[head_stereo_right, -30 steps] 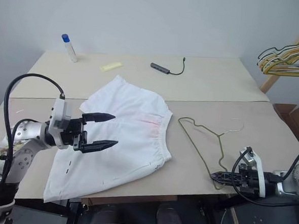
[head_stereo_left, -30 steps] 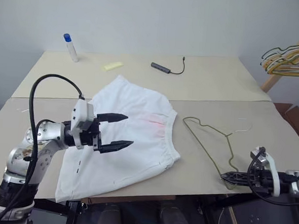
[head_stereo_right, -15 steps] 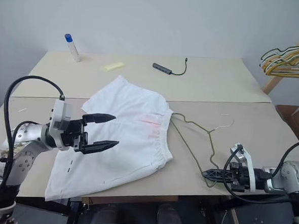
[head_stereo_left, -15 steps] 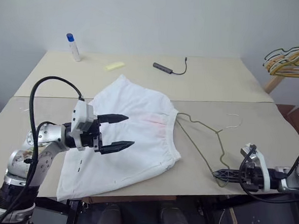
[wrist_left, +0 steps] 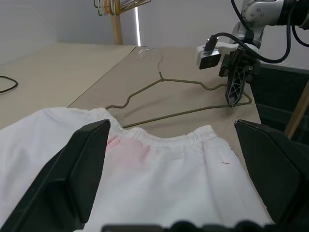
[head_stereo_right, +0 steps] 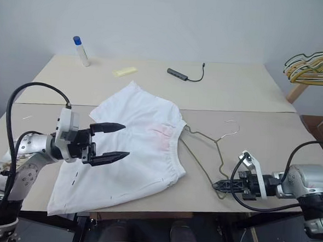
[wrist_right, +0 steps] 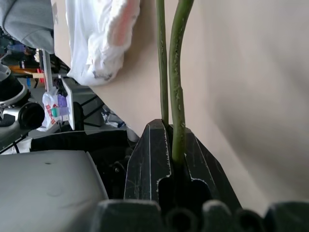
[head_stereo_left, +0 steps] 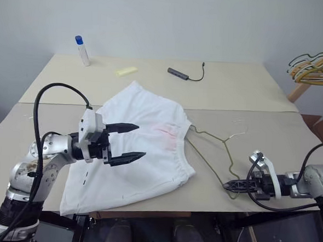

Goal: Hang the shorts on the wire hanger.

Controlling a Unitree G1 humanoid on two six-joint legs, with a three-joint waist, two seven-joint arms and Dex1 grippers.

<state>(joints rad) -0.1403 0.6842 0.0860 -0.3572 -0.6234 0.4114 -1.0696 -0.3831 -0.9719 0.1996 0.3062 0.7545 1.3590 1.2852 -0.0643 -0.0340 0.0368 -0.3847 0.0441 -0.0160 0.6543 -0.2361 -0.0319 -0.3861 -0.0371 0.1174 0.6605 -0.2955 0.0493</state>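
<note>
The white shorts lie spread flat on the tan table, waistband toward the robot's right, one leg reaching to the near edge. The olive wire hanger lies on the table just beside that waistband, the tip of its far shoulder already inside the waist opening and its hook curling away toward the far side. The right gripper is clamped tight on the hanger's near corner at the table edge; the wrist view shows both runs of wire pinched between its closed fingers. The left gripper hovers over the middle of the shorts with its fingers spread wide, holding nothing. The step in hand looks like bringing the hanger to the shorts, with threading already begun. Next, the hanger's free end probably needs steering into the waist opening, which calls for the left gripper to pinch and lift one layer of the waistband so the wire can slip inside rather than ride over the cloth.
</note>
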